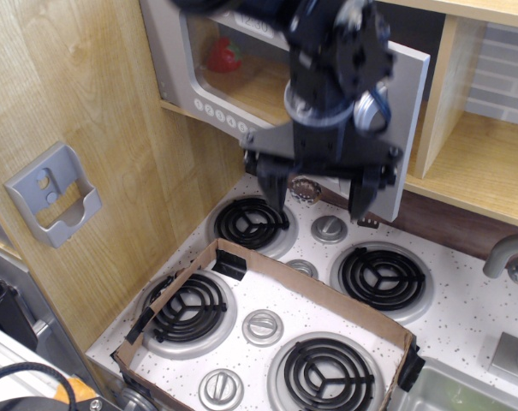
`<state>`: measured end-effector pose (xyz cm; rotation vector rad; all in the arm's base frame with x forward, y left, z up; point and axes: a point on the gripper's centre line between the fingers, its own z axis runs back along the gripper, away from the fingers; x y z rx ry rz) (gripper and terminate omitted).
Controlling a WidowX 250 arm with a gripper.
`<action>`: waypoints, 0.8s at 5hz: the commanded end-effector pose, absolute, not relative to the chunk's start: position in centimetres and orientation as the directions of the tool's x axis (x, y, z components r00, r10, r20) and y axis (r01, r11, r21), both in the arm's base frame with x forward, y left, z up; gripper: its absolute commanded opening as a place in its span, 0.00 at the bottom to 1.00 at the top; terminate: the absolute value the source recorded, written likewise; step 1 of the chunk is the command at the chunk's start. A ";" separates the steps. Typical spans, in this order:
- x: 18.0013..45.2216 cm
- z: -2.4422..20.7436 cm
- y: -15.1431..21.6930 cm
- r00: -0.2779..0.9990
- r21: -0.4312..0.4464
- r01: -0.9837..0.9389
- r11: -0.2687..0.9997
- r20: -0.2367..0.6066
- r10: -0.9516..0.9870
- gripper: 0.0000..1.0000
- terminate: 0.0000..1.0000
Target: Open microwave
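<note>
Gripper (317, 184) hangs wide open with nothing between its fingers (272, 190), low in front of the door (401, 120) and above the stove (464, 334). I judge the door is already swung partly out — its right edge stands clear of the cabinet, though the arm hides the handle, so I cannot tell where that sits. To finish well, I would keep the fingers spread, stay off the door panel, and, if more swing is wanted, push gently on the free edge along its arc rather than straight back. Microwave (216, 77) lies up and behind the gripper, its button row at upper left — something red shows through the window.
</note>
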<state>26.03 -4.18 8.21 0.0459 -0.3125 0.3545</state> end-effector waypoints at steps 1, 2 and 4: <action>26.7 10.3 -9.6 0.879 -0.039 -0.308 0.950 0.370 0.300 1.00 0.00; 27.8 9.7 -12.4 0.916 -0.098 -0.154 0.983 0.358 0.179 1.00 0.00; 31.7 9.0 -17.9 0.924 -0.113 0.068 0.991 0.381 -0.020 1.00 0.00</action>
